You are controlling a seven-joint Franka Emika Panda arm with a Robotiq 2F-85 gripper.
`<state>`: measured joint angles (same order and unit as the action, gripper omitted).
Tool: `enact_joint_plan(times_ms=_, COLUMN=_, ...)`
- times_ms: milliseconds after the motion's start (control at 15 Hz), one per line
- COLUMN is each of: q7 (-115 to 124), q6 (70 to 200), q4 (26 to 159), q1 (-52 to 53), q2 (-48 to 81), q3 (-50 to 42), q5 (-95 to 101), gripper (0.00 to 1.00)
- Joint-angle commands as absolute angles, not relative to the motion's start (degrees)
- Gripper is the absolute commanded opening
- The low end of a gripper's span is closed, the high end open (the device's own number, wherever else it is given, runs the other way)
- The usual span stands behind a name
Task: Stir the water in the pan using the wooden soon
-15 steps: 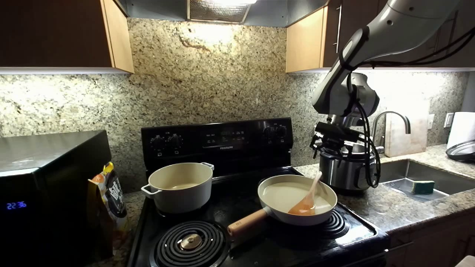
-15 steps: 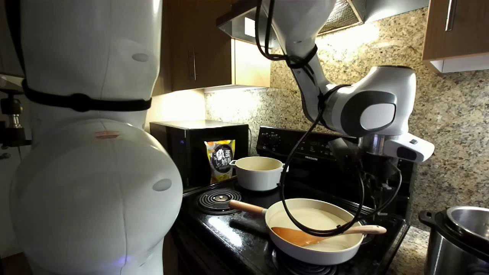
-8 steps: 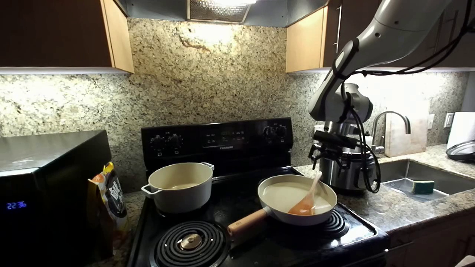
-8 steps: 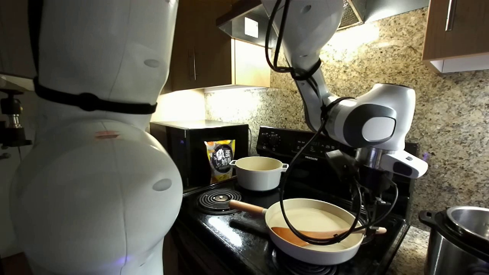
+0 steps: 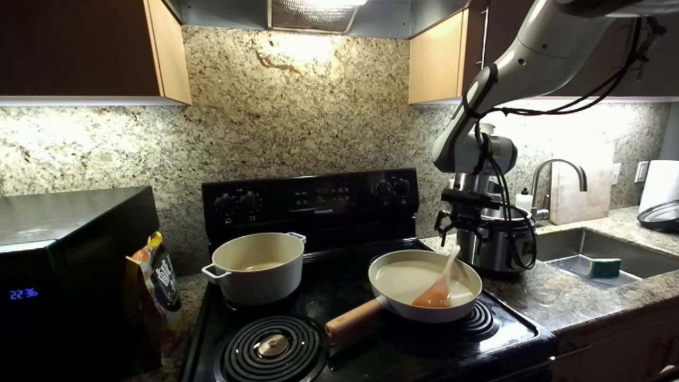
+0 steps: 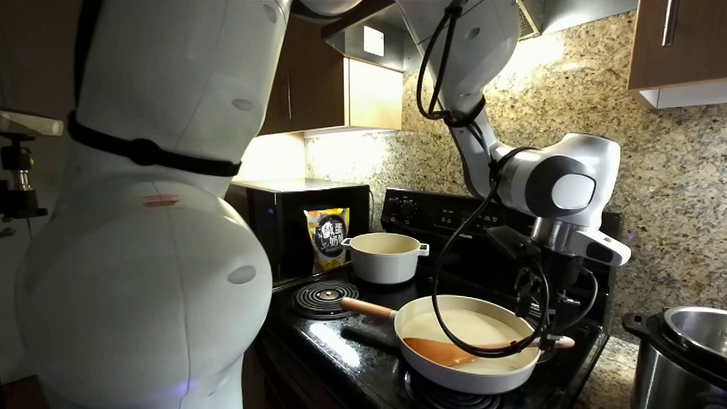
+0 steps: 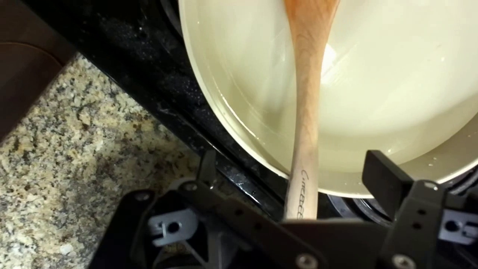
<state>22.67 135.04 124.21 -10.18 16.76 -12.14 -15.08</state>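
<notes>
Robotiq gripper (image 7: 297, 175): come down over the last second toward the spoon's end; its two fingers (image 7: 386, 185) stand wide apart, with nothing pinched between them that we can see.
Wooden spoon (image 7: 309, 93): unmoved, slanting across the pan, its broad orange-brown bowl down in the water.
Spoon handle (image 7: 304, 160): pale and lettered, reaching out over the rim. In the wrist view it runs between the fingers; we cannot tell whether they are level with it.
Frying pan (image 6: 454, 379): cream-colored with a wooden grip, sitting on a black coil stove (image 5: 334, 286).
Water (image 7: 381, 86): a shallow, see-through layer in the pan.
Stirring: not begun, as we judge it. Spoon and water are in place and the reach looks nearly complete; closing on the handle and moving the bowl through the water are left.
</notes>
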Motion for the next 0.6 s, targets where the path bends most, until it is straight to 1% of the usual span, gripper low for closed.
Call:
enact_joint_plan(times_ms=0, q7=22.53, q6=130.52, q4=120.57, q1=-10.38, q2=19.64, q3=-12.31, q5=-13.56, gripper=0.74)
enact_joint_plan(times_ms=200, q7=23.37, q6=128.51, q4=118.99, q1=-10.16, q2=21.27, q3=-12.77, q5=-12.49, gripper=0.53)
enact_joint_plan(times_ms=467, q7=23.93, q6=126.62, q4=117.63, q1=-10.02, q2=22.08, q3=-13.27, q5=-11.29, gripper=0.28)
enact_joint_plan(times_ms=533, q7=23.88, q6=126.11, q4=117.36, q1=-10.05, q2=22.11, q3=-13.32, q5=-11.09, gripper=0.20)
